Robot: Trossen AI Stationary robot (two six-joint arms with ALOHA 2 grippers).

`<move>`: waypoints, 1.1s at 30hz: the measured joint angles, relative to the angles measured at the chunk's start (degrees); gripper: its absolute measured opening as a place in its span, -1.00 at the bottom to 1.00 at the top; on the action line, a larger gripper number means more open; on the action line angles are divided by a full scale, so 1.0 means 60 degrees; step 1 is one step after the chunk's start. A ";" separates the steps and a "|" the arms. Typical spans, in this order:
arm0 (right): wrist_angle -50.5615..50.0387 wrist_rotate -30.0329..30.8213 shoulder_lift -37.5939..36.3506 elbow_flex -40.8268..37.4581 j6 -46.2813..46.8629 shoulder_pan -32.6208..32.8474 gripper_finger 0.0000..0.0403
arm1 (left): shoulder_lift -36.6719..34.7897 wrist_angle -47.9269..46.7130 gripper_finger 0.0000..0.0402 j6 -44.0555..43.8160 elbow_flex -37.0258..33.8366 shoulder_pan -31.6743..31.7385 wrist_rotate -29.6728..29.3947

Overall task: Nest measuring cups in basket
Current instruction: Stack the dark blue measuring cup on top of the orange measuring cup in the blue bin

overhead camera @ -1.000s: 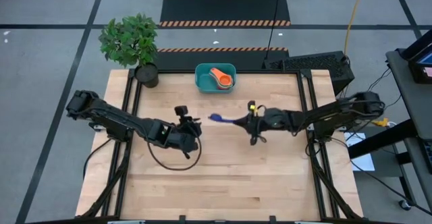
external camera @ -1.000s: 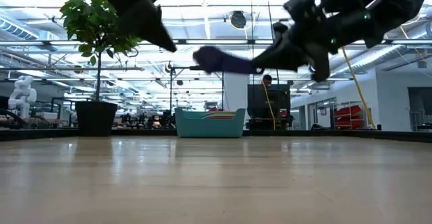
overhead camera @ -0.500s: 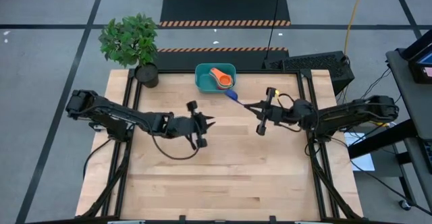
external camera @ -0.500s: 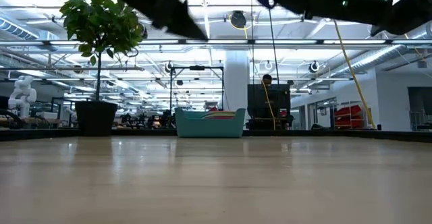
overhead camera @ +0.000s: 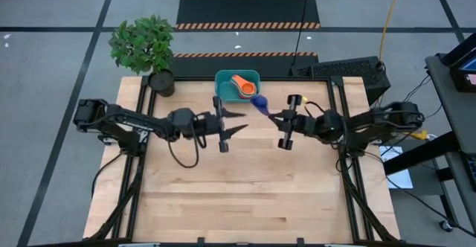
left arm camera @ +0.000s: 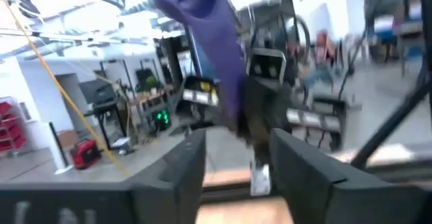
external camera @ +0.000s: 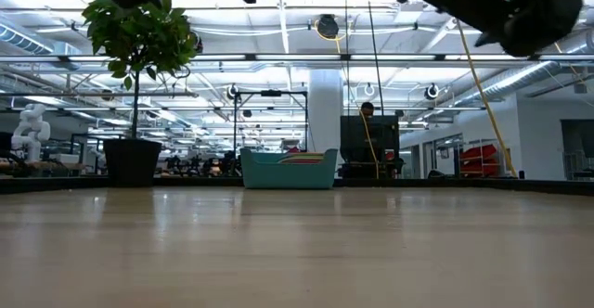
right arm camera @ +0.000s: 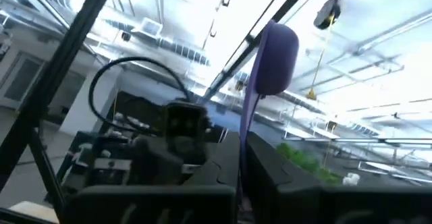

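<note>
Dark blue cup (overhead camera: 260,102), handed across and now pinched by right hand (overhead camera: 272,116) high above table, left hand (overhead camera: 236,122) spread, ready to take it.

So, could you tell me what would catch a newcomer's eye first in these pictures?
Probably the dark blue measuring cup, held by its handle in the shut right gripper high in the air, nearer than the teal basket at the table's far edge. Orange cups already sit inside the basket. The left gripper hangs mid-table, fingers parted and empty, and a leafy potted plant marks the far-left corner.
</note>
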 joint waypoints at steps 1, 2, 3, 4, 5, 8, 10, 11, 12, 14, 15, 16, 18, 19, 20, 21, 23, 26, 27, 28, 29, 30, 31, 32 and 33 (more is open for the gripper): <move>-0.0049 -0.0236 0.0220 0.0221 0.0073 -0.0004 -1.00 | -0.0003 0.0188 -0.10 -0.0173 0.0002 0.0068 0.0093; -0.0129 -0.0529 0.0465 0.0448 0.0106 -0.0004 -1.00 | -0.0003 0.0323 -0.04 -0.0332 0.0002 0.0095 0.0177; -0.0160 -0.0818 0.0743 0.0637 0.0116 0.0000 -1.00 | -0.0003 0.0417 0.02 -0.0452 0.0002 0.0097 0.0246; -0.0188 -0.0965 0.1014 0.0788 0.0113 0.0033 -1.00 | -0.0003 0.0467 0.06 -0.0475 0.0002 0.0093 0.0401; -0.0240 -0.1074 0.1268 0.0922 0.0110 0.0071 -1.00 | -0.0003 0.0541 0.09 -0.0463 0.0004 0.0091 0.0672; -0.0178 -0.1124 0.1811 0.1317 0.0094 0.0086 -1.00 | -0.0003 0.0530 0.12 -0.0392 0.0005 0.0035 0.1285; -0.0139 -0.1131 0.2061 0.1527 0.0091 0.0076 -1.00 | 0.0025 0.0485 0.08 -0.0466 0.0005 -0.0001 0.1327; -0.0106 -0.1126 0.2156 0.1598 0.0086 0.0076 -1.00 | 0.0055 0.0487 0.05 -0.0471 0.0005 0.0003 0.1332; -0.0029 -0.1134 0.2226 0.1618 0.0079 0.0077 -1.00 | 0.0082 0.0467 0.00 -0.0466 0.0005 0.0011 0.1329; 0.0136 -0.1158 0.2277 0.1645 0.0055 0.0080 -1.00 | 0.0092 0.0372 -0.12 -0.0424 0.0005 0.0020 0.1362; 0.0146 -0.1162 0.2267 0.1650 0.0051 0.0077 -1.00 | 0.0092 0.0396 -0.19 -0.0374 0.0005 0.0013 0.1387; 0.0142 -0.1162 0.2251 0.1657 0.0051 0.0061 -1.00 | 0.0088 0.0422 -0.27 -0.0348 0.0009 0.0010 0.1414; 0.0118 -0.1215 0.2246 0.1654 0.0054 0.0022 -1.00 | 0.0088 0.0432 -0.46 -0.0345 0.0009 0.0010 0.1397; 0.0089 -0.1217 0.2246 0.1654 0.0051 0.0022 -1.00 | 0.0088 0.0436 -0.56 -0.0339 0.0009 0.0014 0.1401; 0.0021 -0.1209 0.2246 0.1654 0.0051 0.0018 -1.00 | 0.0088 0.0436 -0.67 -0.0334 0.0009 0.0035 0.1381; -0.0032 -0.1209 0.2246 0.1654 0.0051 0.0011 -1.00 | 0.0088 0.0442 -0.79 -0.0326 0.0009 0.0053 0.1361; -0.0115 -0.1209 0.2237 0.1654 0.0092 0.0004 -1.00 | 0.0088 0.0443 -0.93 -0.0345 0.0009 0.0083 0.1436; -0.0297 -0.1198 0.2225 0.1653 0.0107 -0.0004 -0.99 | 0.0086 0.0380 -0.92 -0.0404 0.0009 0.0114 0.1455; -0.0407 -0.1153 0.2221 0.1643 0.0094 -0.0018 -0.98 | 0.0074 0.0291 -0.92 -0.0406 0.0009 0.0122 0.1426; -0.0510 -0.1126 0.2211 0.1605 0.0081 -0.0056 -0.96 | 0.0035 0.0119 -0.93 -0.0396 0.0009 0.0132 0.1349; -0.0626 -0.1107 0.2159 0.1527 0.0084 -0.0111 -0.94 | -0.0059 -0.0165 -0.94 -0.0392 0.0009 0.0137 0.1251; -0.0867 -0.1092 0.2061 0.1433 0.0122 -0.0180 -0.91 | -0.0172 -0.0604 -0.96 -0.0385 0.0009 0.0147 0.1102; -0.1135 -0.1060 0.1960 0.1353 0.0215 -0.0269 -0.87 | -0.0288 -0.0971 -0.96 -0.0387 0.0005 0.0175 0.0933; -0.1535 -0.1050 0.1830 0.1298 0.0318 -0.0380 -0.83 | -0.0436 -0.1391 -0.96 -0.0388 0.0005 0.0199 0.0690; -0.2003 -0.1036 0.1643 0.1235 0.0410 -0.0482 -0.79 | -0.0620 -0.1797 -0.95 -0.0388 0.0005 0.0224 0.0467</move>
